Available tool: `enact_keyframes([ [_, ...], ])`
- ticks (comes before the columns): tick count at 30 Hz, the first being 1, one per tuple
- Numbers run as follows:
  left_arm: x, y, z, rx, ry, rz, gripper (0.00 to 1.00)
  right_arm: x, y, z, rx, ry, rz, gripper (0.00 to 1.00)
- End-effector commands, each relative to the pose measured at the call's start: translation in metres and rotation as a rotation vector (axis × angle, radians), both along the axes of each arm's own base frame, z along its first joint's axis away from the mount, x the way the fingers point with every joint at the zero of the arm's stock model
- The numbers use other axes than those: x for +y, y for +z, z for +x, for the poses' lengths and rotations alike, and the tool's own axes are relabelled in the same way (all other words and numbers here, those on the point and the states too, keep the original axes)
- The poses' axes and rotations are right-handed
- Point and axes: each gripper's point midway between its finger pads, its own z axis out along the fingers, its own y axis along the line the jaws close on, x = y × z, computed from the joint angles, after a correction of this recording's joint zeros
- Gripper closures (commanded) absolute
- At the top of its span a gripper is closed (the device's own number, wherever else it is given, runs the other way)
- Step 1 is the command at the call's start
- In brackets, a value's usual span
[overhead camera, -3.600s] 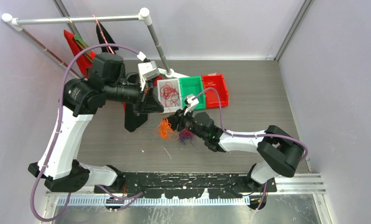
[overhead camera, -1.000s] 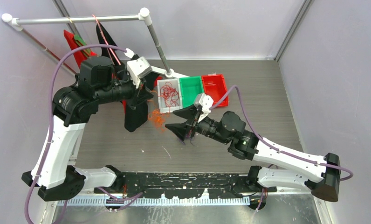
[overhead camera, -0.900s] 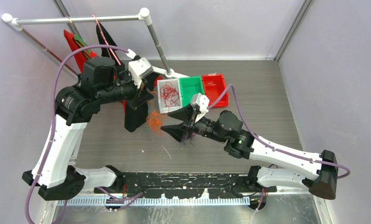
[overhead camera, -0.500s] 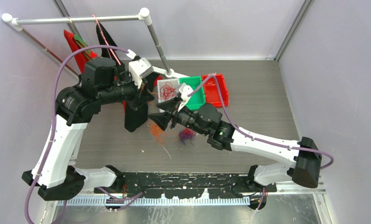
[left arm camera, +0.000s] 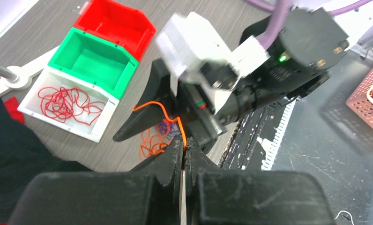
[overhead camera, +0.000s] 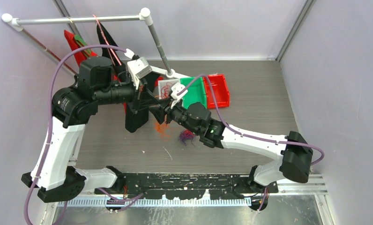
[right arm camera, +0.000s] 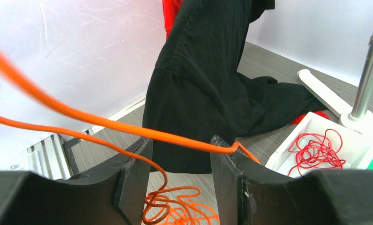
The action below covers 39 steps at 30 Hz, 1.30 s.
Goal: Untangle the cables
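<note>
- Orange cable point(left arm camera: 162, 108): one strand is pinched in the left gripper point(left arm camera: 183, 149). Its fingers are pressed together with only the wire between them.
- From the pinch the strand rises past the fingertips, arcs over and drops away to one side.
- The other orange loops lie slack as an orange clump point(overhead camera: 162, 129) on the table point(overhead camera: 259, 112), below the fingertips of both grippers.
- Right gripper point(right arm camera: 180, 157): jaws about half open, gripping nothing.
- The orange strand runs crosswise through that gap and kinks at the inner edge of one fingertip point(right arm camera: 224, 154). A second, lower loop sags between the fingers toward the clump.
- The two grippers sit tip to tip. From the left wrist camera, the right one's black fingers fill the space just ahead of the closed left fingers.
- Purple cable clump point(overhead camera: 187, 136): on the table behind the right fingers, under that arm's wrist, near the orange clump but apart from it.
- Red cables point(right arm camera: 318, 147): loosely coiled inside a white bin point(right arm camera: 287, 146), beyond the right fingers and off to the side.
- Green bin point(left arm camera: 98, 58) sits against the white one, and a red bin point(left arm camera: 114, 21) against the green, all in a row.
- Black garment point(right arm camera: 198, 93) hangs straight ahead of the right fingers, its hem spilled on the table.
</note>
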Motion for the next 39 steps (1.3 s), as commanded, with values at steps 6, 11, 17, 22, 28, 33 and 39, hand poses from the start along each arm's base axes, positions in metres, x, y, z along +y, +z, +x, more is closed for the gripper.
enact_keyframes([
  [6,-0.015,0.048,-0.001,-0.040,-0.044,-0.112,1.00,0.020,-0.036,-0.009,0.056,0.067,0.034,0.49],
  [11,-0.017,0.071,0.005,-0.085,-0.026,-0.148,1.00,0.024,-0.068,-0.014,0.100,0.077,0.014,0.49],
  [17,-0.011,0.102,0.022,-0.231,0.030,-0.164,1.00,0.023,-0.115,-0.025,0.157,0.078,-0.047,0.49],
  [22,-0.005,0.133,0.031,-0.366,0.072,-0.191,1.00,0.021,-0.150,-0.041,0.221,0.082,-0.061,0.49],
  [28,0.005,0.162,0.037,-0.502,0.116,-0.213,1.00,0.014,-0.187,-0.054,0.270,0.056,-0.093,0.50],
  [33,0.015,0.185,0.036,-0.613,0.151,-0.229,1.00,0.013,-0.207,-0.061,0.299,0.036,-0.111,0.51],
  [39,0.034,0.218,0.039,-0.759,0.244,-0.253,1.00,0.011,-0.240,-0.071,0.339,0.001,-0.158,0.57],
])
